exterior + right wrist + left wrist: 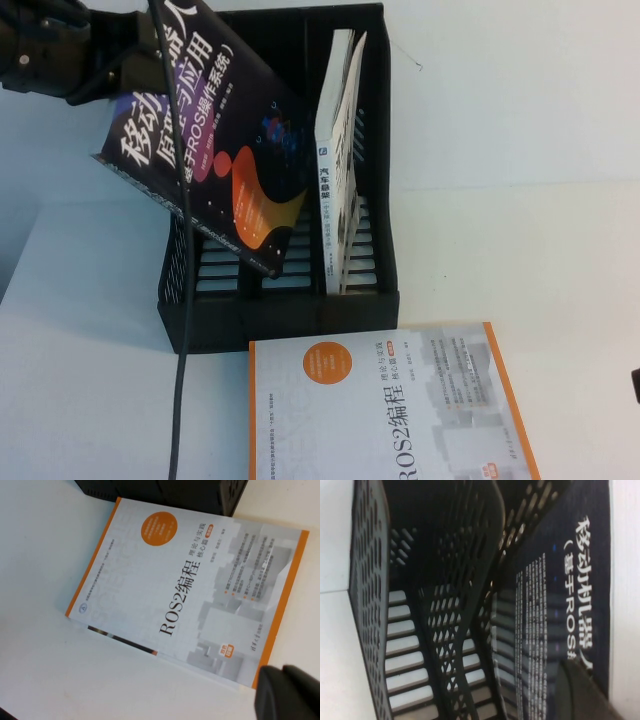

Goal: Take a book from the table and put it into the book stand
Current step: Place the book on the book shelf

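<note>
Left tool [150, 45] grasps book [215, 140] tilted above book stand [375, 150]; right tool [287, 695] beside white book [190, 605], state unclear.

High view looks down at the book stand [290, 300]; left wrist view sits close inside it; right wrist view overlooks its front edge

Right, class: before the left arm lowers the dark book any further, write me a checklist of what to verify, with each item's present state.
1. Dark book is held by the left gripper, top left above the stand: ok; exact grasp cannot tell.
2. Book tilted, lower corner over the book stand: not ok, needs straightening.
3. Left and middle compartments free: ok.
4. Right compartment holds the thin white book: keep clear, ok.
5. White orange-bordered book lies flat on the table in front of the stand: ok.
6. Right gripper parked near that book's corner: ok.
</note>
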